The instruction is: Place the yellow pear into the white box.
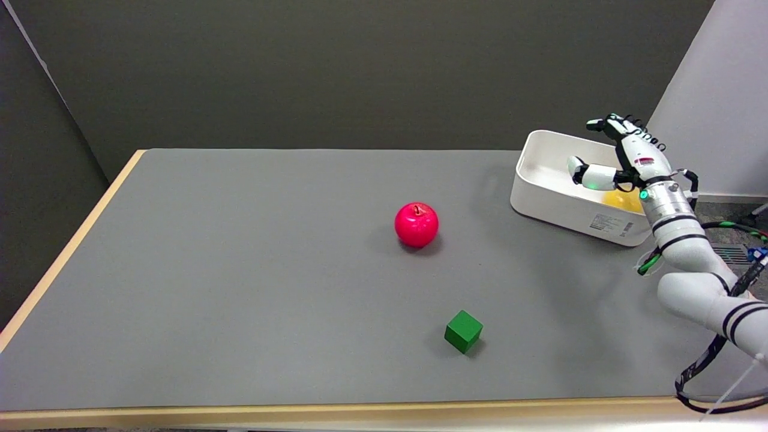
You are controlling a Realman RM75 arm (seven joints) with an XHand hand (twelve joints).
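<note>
My right hand (pixel 624 157) hangs over the white plastic box (pixel 543 192), fingers spread wide, holding nothing. The round yellow pear (pixel 623 200) lies inside the box.

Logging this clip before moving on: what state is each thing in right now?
Pear: in the box, partly hidden by the arm.
Box: open-topped, on the table's far right.
Right hand: above the box, fingers spread, holding nothing.
Apple: upright on the table, untouched.
Cube: on the table, alone.
</note>
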